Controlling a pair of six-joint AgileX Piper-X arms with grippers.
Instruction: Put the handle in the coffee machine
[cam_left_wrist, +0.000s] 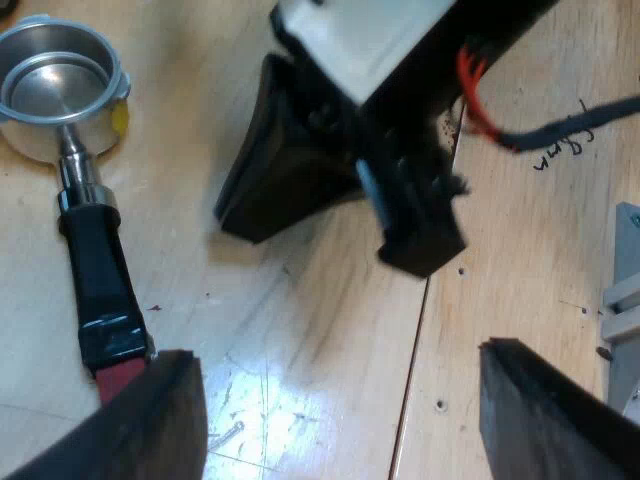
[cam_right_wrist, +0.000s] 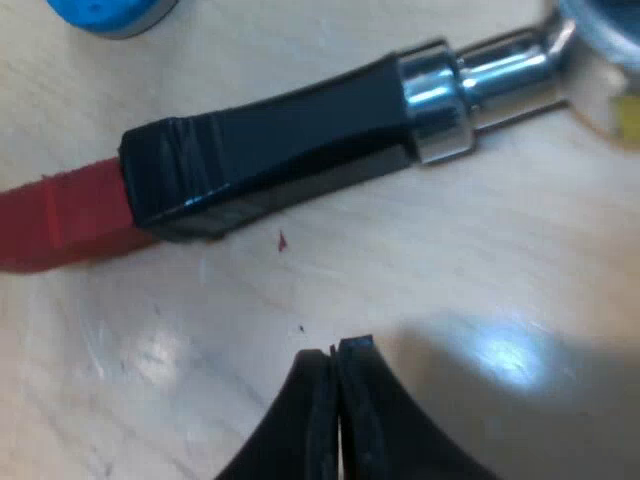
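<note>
The metal holder (cam_left_wrist: 62, 85) lies loose on the wooden table, its round basket open upward. Its dark handle (cam_left_wrist: 98, 275) ends in red (cam_left_wrist: 120, 378) just beside one finger of my left gripper (cam_left_wrist: 340, 355), which stands wide open above the bare wood with nothing between its fingers. In the right wrist view the same handle (cam_right_wrist: 280, 150) lies across the table with its red end (cam_right_wrist: 60, 220) and chrome neck (cam_right_wrist: 480, 75) showing. My right gripper (cam_right_wrist: 335, 365) is shut, its tips a short way off the handle, holding nothing. The right arm's gripper (cam_left_wrist: 420, 250) hangs low over the table.
A blue tamper (cam_right_wrist: 105, 12) sits on the table beyond the handle's red end. A grey metal fixture (cam_left_wrist: 625, 300) stands at the table's edge near my left gripper. A seam (cam_left_wrist: 415, 390) runs through the wooden tabletop.
</note>
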